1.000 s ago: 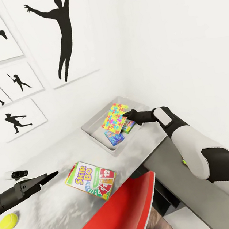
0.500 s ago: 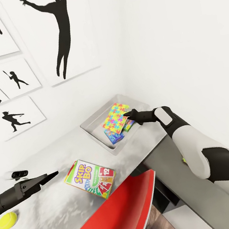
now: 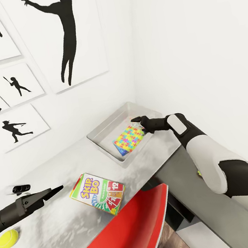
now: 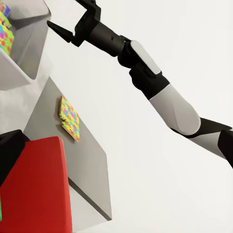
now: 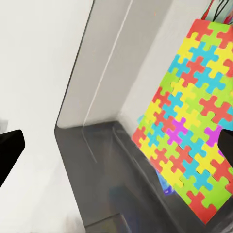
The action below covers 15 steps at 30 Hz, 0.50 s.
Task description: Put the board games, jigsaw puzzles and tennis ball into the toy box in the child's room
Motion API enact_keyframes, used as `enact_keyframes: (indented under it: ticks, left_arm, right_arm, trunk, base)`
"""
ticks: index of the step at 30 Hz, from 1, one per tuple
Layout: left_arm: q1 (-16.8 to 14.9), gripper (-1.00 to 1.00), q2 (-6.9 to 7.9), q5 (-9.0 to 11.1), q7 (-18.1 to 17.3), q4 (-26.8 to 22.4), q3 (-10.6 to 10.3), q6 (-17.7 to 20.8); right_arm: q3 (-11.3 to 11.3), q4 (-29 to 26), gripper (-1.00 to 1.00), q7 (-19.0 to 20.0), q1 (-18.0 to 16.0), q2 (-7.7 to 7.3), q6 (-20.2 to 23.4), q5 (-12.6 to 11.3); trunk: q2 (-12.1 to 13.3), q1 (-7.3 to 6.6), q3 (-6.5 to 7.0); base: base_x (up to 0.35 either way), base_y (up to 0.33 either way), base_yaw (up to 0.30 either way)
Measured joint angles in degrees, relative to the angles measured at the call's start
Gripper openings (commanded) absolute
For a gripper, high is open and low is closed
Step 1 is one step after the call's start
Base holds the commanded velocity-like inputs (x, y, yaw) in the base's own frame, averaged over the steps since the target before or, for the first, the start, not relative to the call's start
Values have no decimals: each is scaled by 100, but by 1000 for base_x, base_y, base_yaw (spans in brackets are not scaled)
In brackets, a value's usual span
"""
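Now jigsaw puzzle (image 3: 129, 138) flat in toy box (image 3: 101, 132), below parted right jaws (image 3: 136, 120).

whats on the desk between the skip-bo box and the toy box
Nothing: in the head view the stretch of table between the Skip-Bo box and the toy box is bare grey top.

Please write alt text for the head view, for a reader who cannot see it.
The right gripper hovers open over the toy box, where a jigsaw puzzle lies on other toys. On the table, the Skip-Bo box and tennis ball remain, near the left gripper.
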Motion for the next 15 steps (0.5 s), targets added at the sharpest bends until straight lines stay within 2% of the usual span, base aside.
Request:
enact_keyframes:
  ticks: [7, 12, 15]
  left_arm:
    - [0, 100, 0, -2, 0, 0, -3, -1]
    - [0, 100, 0, -2, 0, 3, 0, -1]
    - [0, 100, 0, 0, 0, 7, 0, -1]
  right_arm:
    - [3, -13, 100, 16, 0, 6, 15, -4]
    - [8, -39, 100, 43, 0, -50, 29, -6]
    - [25, -386, 100, 196, 35, -83, 91, -17]
  trunk:
    - [0, 0, 0]
    - [0, 0, 4]
    - [0, 1, 26]
  base:
    - [0, 0, 0]
    - [-1, 0, 0]
    - [-86, 31, 0]
